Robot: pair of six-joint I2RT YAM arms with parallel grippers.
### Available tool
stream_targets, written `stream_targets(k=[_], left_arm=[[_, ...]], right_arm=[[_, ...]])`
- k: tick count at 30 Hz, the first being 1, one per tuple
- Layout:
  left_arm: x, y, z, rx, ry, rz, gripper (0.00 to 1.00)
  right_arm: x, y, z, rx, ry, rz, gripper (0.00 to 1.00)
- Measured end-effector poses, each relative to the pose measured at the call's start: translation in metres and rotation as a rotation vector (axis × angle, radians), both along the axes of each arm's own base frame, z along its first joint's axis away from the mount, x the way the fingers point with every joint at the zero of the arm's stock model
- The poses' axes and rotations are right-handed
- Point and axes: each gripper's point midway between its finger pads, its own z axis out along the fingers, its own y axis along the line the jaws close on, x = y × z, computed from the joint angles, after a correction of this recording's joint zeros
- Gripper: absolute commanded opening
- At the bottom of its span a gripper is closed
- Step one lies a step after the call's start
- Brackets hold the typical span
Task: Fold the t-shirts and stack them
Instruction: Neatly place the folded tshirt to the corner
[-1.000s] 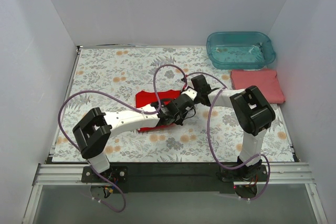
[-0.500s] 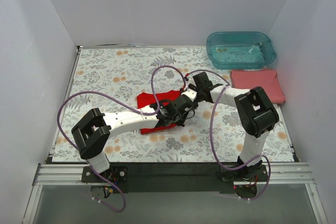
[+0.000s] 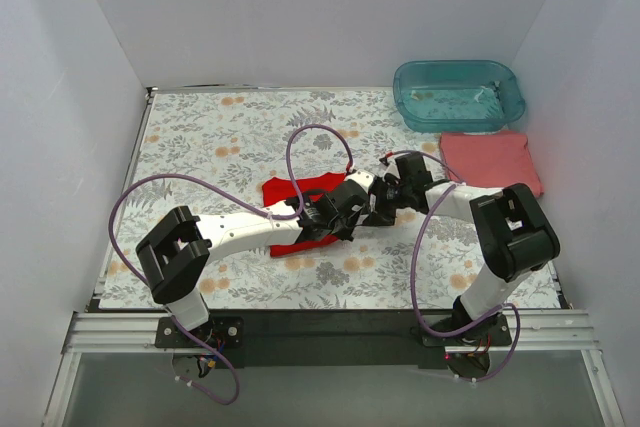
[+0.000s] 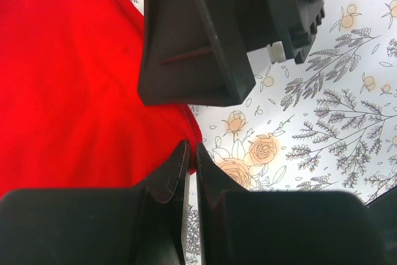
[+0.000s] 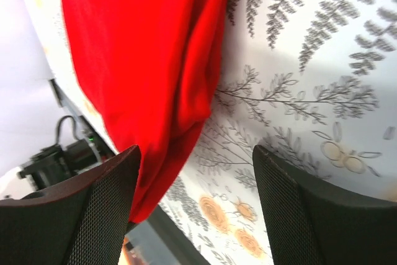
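Note:
The bright red t-shirt (image 3: 298, 190) lies partly folded in the middle of the floral table, largely under my left arm. My left gripper (image 3: 336, 218) is at its right edge. In the left wrist view the jaws are shut (image 4: 192, 148) with the red shirt's (image 4: 68, 85) edge pinched at their tips. My right gripper (image 3: 386, 203) is just to the right, facing the left one, and open. In the right wrist view its fingers (image 5: 195, 153) stand wide apart and hold nothing, with the red cloth (image 5: 149, 54) just in front of them. The salmon-pink t-shirt (image 3: 490, 161) lies folded flat at the back right.
A translucent teal tub (image 3: 458, 95) stands at the back right corner, just behind the pink shirt. White walls close in the table on three sides. The right gripper's black body (image 4: 205, 35) sits close in front of the left wrist camera. Purple cables loop over both arms.
The right gripper has opened, let go of the red shirt and drawn back to the right. The left gripper has stayed shut at the shirt's edge.

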Motion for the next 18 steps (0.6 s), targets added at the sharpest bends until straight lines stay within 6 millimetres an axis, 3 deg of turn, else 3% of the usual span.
stream_targets(k=[10,18], left_arm=[[-0.001,-0.001,0.0,-0.005,0.005,0.002,0.0],[-0.002,-0.002,0.0,-0.011,0.014,0.002,0.0]], right_arm=[[0.002,0.025,0.002,0.136,0.074,-0.044,0.78],[0.01,0.036,-0.002,0.165,0.083,-0.04,0.66]])
